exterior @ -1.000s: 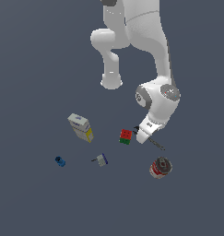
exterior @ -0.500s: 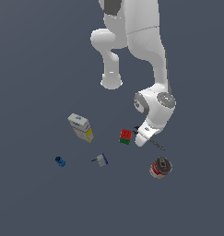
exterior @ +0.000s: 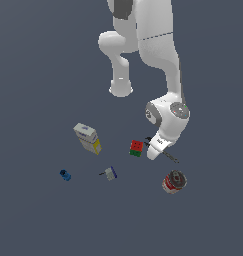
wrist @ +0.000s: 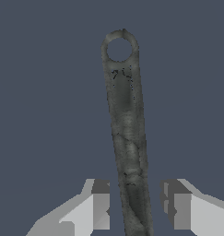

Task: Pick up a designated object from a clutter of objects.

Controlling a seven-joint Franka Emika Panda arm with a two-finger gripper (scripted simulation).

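Grey-blue and flat, the bench (exterior: 38, 215) fills the exterior view, with the white arm (exterior: 158, 45) reaching down from the top of the picture. Its pincer (exterior: 154, 151) is low over the surface, just beside the red-green cube (exterior: 136, 148), on the cube's side toward the exterior view's right. A thin dark wrench (exterior: 169, 156) shows as a slim line running out from under the pincer toward the exterior view's right and slightly downward; its middle is hidden by the pincer. From this view it is not clear whether the fingers touch it. The red can (exterior: 173, 181) lies near the wrench's far end, a little apart from it. The white-yellow-blue box (exterior: 87, 138) sits well to the exterior view's left of the cube. The small grey-white piece (exterior: 110, 173) lies below the box and cube in the picture, and the small blue cylinder (exterior: 65, 175) lies farther to the exterior view's left.

In the wrist view, the wrench (wrist: 127, 133) lies flat on the bench (wrist: 39, 92), its long handle running away from the camera and ending in a ring-shaped end. The pincer (wrist: 137, 209) is spread, with one finger (wrist: 97, 207) on each side of the handle. A clear gap shows between each pad and the metal, so it holds nothing.
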